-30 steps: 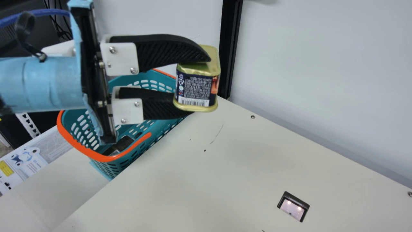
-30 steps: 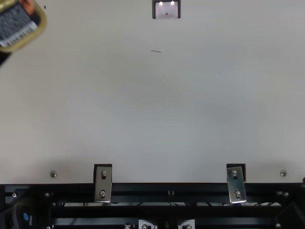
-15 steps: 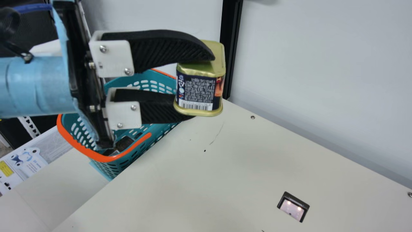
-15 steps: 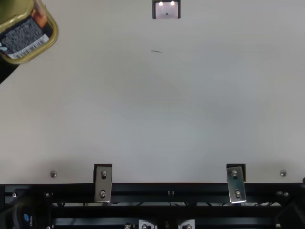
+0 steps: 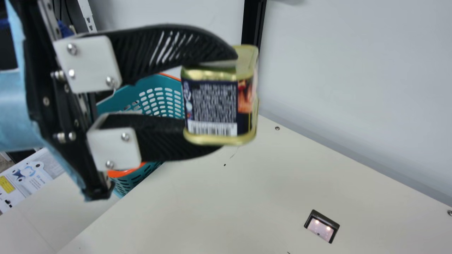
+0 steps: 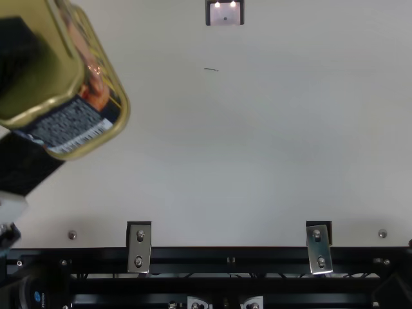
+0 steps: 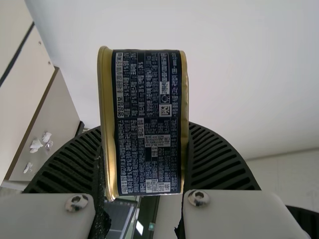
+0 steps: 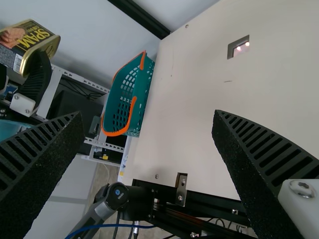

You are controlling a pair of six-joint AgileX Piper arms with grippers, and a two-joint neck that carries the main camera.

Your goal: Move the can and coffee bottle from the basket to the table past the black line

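In the main view, my left gripper (image 5: pixel 226 101) reaches in from 9 o'clock, its two ribbed fingers clamped on the can (image 5: pixel 213 104), held in the air just off centre toward 12. The teal, orange-rimmed basket (image 5: pixel 132 92) sits behind it at 10 o'clock, beside the cream table (image 5: pixel 247 197). My right gripper (image 8: pixel 148 114), in its wrist view, is spread wide.

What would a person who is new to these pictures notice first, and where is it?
First, probably the gold-rimmed can, held in the air by the left pincer, near the middle of the main view. Next, the teal basket with its orange rim, partly hidden behind that pincer. Then perhaps the small lit opening in the cream table, at the main view's lower right.
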